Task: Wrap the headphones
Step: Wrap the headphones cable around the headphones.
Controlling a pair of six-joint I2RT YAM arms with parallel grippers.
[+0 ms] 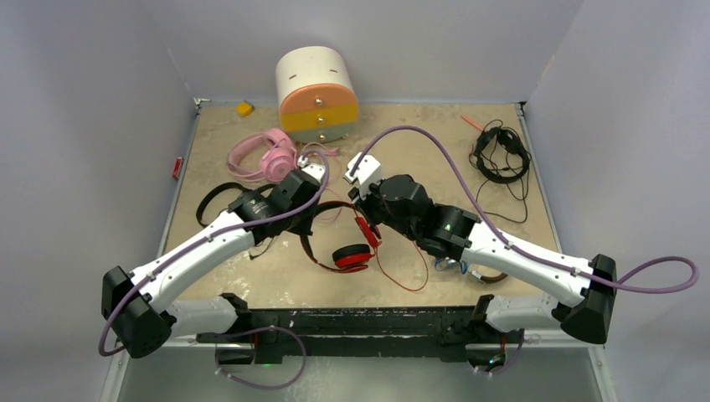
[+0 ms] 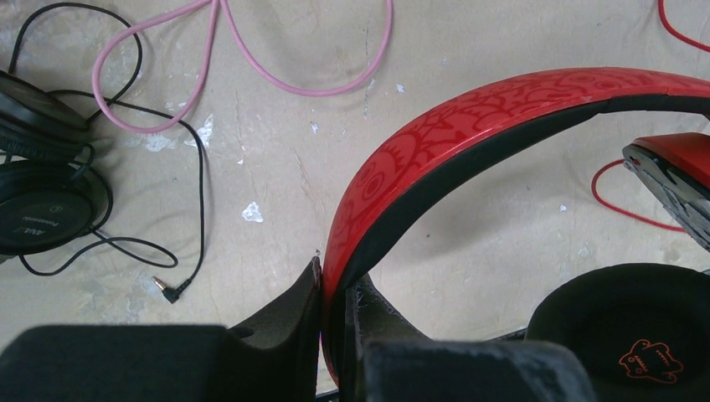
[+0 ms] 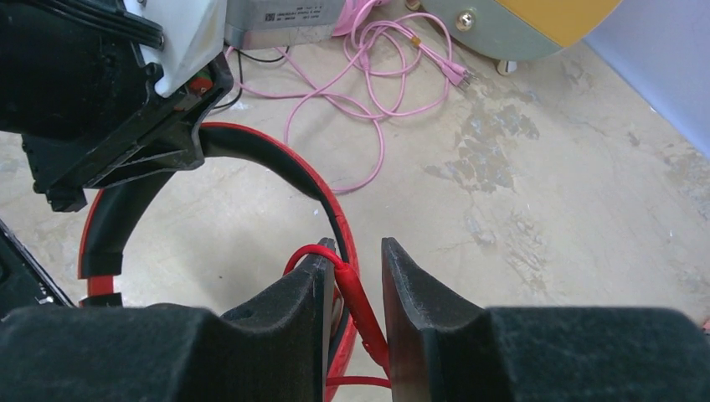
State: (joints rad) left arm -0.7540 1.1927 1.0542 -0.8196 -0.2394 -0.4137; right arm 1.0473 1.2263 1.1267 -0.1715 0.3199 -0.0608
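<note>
The red headphones (image 1: 352, 251) are held up above mid-table, headband raised. My left gripper (image 2: 339, 280) is shut on the red patterned headband (image 2: 469, 117), one finger on each face; a black ear pad (image 2: 628, 335) sits to its right. My right gripper (image 3: 358, 251) is open beside the same headband (image 3: 276, 155), with the red cable's plug (image 3: 356, 297) slanting loosely between its fingers, a gap beside it. In the top view both grippers meet over the headband, left (image 1: 322, 209) and right (image 1: 364, 209). The loose red cable (image 1: 402, 272) trails toward the near edge.
Pink headphones (image 1: 264, 155) with coiled pink cable (image 3: 377, 67) lie before the white-orange-yellow drawer box (image 1: 316, 92). Black headphones (image 2: 42, 209) sit at the left with their jack plug (image 2: 167, 291). Another black pair (image 1: 501, 155) is at the far right. Brown headphones (image 1: 469, 270) show under my right arm.
</note>
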